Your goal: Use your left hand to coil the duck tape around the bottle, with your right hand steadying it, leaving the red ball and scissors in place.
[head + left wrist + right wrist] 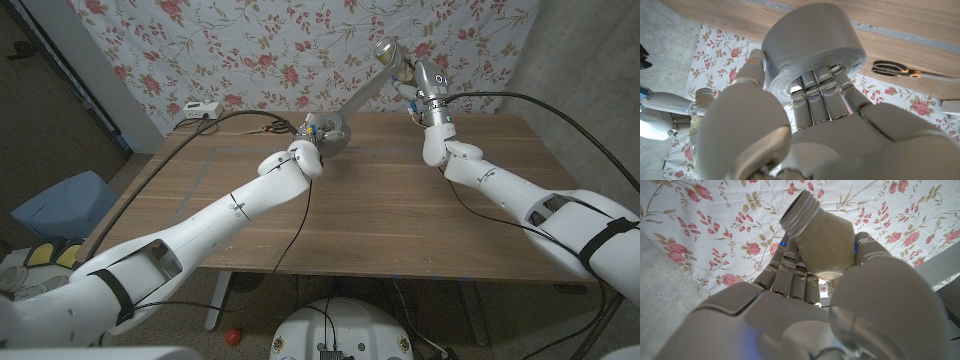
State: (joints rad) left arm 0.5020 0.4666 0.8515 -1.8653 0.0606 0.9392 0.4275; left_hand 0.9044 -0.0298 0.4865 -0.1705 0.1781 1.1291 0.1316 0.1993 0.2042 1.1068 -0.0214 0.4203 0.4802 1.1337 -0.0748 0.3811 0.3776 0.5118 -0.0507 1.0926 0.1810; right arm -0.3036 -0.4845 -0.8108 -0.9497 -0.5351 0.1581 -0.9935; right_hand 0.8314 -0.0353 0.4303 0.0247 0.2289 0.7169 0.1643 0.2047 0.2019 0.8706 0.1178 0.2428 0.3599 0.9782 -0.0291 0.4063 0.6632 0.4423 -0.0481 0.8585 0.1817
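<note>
Both hands are loaded and up off the worktop (400, 200) here. In the upper middle of the head view the left hand (318, 135) grips the grey roll of duck tape (333, 133), and its wrist view shows it plainly: the fingers (817, 92) reach into the roll's core with the thumb pressed on the outer wall, the roll (812, 42) hanging just above the wood. Over at upper right, the right hand (420, 85) holds the bottle (385, 55) raised against the floral backdrop, fingers wrapped round its body, open threaded neck (800, 210) poking out. A grey band runs diagonally between the roll and the bottle, most likely a stretch of tape already pulled out, so I judge we're in the winding step itself. The scissors (268, 127) lie at the far edge of the worktop, untouched. Next, the left hand needs to carry the roll around the bottle, keeping the strip taut, while the right holds firm.
</note>
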